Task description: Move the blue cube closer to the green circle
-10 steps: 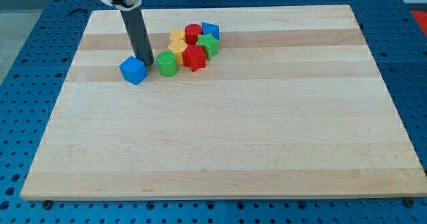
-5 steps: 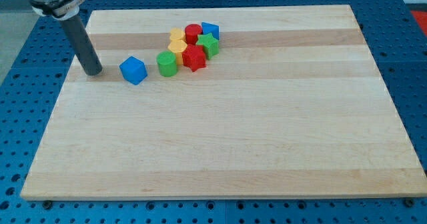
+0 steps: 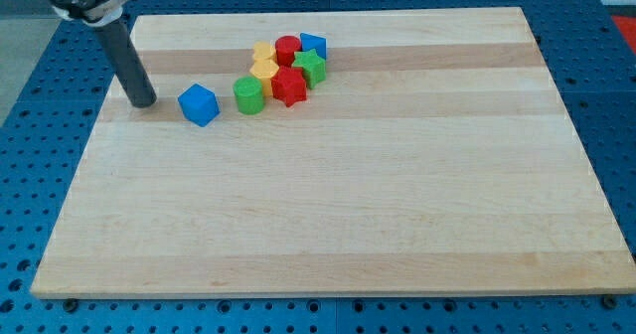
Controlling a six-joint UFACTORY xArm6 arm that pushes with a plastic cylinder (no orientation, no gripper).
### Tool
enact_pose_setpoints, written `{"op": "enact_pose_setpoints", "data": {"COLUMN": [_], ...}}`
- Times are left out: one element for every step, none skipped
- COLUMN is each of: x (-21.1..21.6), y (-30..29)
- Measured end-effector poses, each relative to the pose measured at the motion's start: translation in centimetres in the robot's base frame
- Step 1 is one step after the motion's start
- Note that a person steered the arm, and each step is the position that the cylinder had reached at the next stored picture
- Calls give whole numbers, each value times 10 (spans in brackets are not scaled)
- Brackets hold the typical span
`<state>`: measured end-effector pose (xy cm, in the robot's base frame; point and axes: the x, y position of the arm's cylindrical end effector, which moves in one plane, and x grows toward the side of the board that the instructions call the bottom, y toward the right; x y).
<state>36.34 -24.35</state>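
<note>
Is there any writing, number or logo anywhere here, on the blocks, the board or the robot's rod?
None: no text, number or logo can be read on the blue cube, the green circle, the other blocks, the wooden board or the rod ending in my tip.

pale wooden board [image 3: 348, 205], blue cube [image 3: 199, 105] beside green cylinder [image 3: 247, 95], red, yellow, green, blue blocks clustered

My arm comes down from the view's top left corner as a straight dark rod. My tip [image 3: 143, 103] rests on the board, to the view's left of the blue cube [image 3: 199, 105], near it but not touching.
</note>
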Motion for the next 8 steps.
{"op": "enact_pose_setpoints", "data": {"x": [-2,8,15,19,19,19,4,-38], "y": [12,25,36,50,65,76,72,69]}}
